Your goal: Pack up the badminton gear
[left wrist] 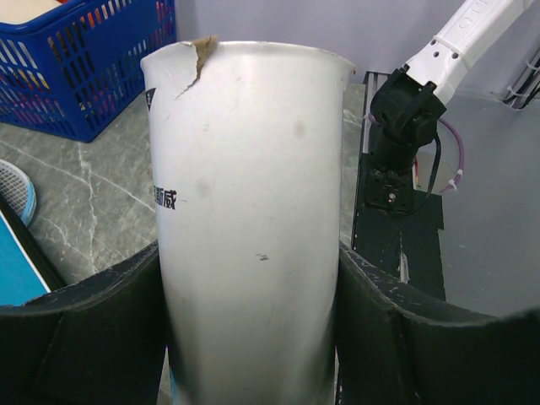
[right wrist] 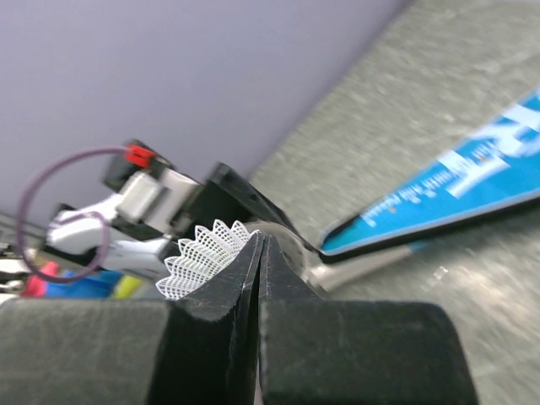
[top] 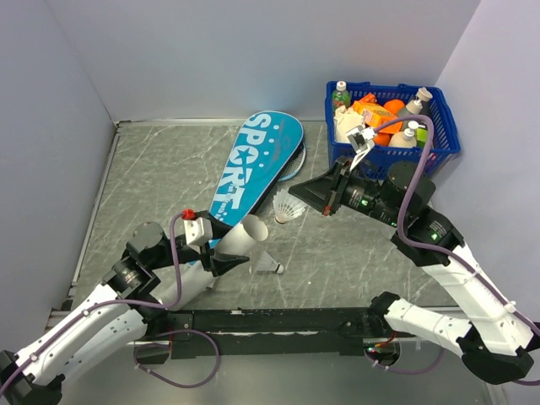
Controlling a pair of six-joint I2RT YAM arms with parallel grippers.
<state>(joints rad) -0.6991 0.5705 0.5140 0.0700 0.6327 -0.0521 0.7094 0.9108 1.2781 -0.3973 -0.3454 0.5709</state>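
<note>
The blue SPORT bag (top: 253, 164) lies slanted mid-table, with a racket head (top: 294, 164) peeking from under its right edge. My left gripper (top: 221, 255) is shut on the long white tube (top: 242, 237), whose open end points up and to the right; the tube (left wrist: 249, 211) fills the left wrist view between my fingers (left wrist: 84, 337). My right gripper (top: 300, 197) is shut on the skirt of a white shuttlecock (top: 287, 209), held just off the tube's mouth; its mesh (right wrist: 198, 257) shows beside my jaws (right wrist: 260, 240). A second shuttlecock (top: 271, 266) lies on the table.
A blue mesh basket (top: 443, 135) full of bottles and packets stands at the back right, also in the left wrist view (left wrist: 84, 67). Grey walls close in the marble table on three sides. The arms' black base rail (top: 278, 321) runs along the near edge.
</note>
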